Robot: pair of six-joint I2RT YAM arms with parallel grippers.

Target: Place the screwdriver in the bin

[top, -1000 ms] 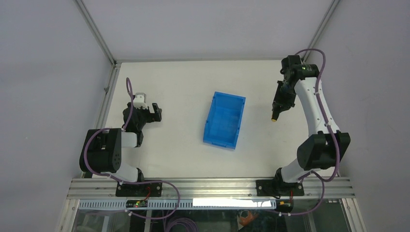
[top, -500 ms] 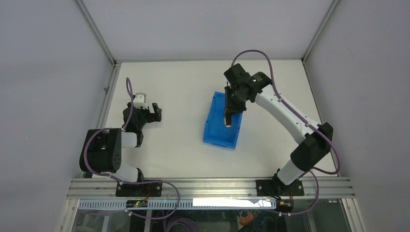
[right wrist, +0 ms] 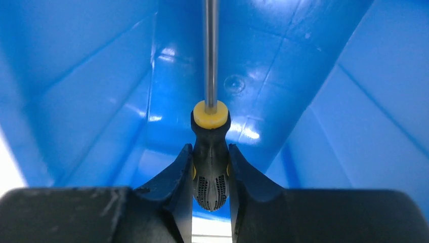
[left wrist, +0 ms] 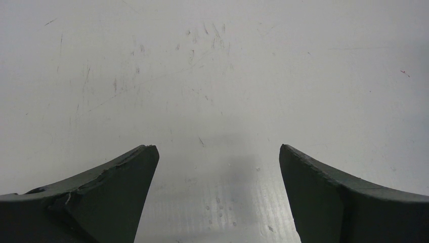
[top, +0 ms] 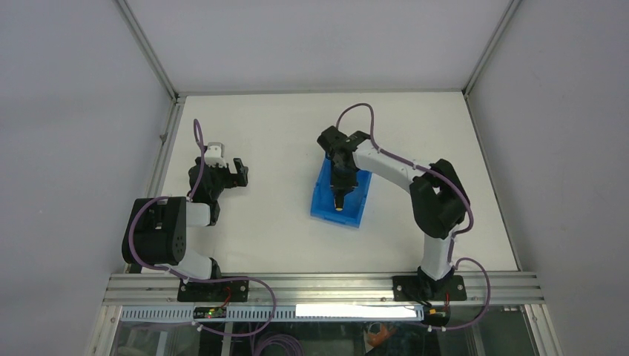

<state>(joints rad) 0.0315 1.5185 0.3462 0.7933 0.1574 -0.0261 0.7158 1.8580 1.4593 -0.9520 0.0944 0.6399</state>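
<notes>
White table [top: 282, 222], bin [top: 321, 196] mid-surface, well off all edges. R gripper [right wrist: 210, 148] clamps screwdriver [right wrist: 210, 129] handle btwn bin walls, close both sides. L gripper [left wrist: 217, 149] spread wide.

White table [top: 259, 222], its surface finely scratched. The blue bin [top: 320, 202] stands directly on it, slightly right of centre, long axis running near to far.
</notes>
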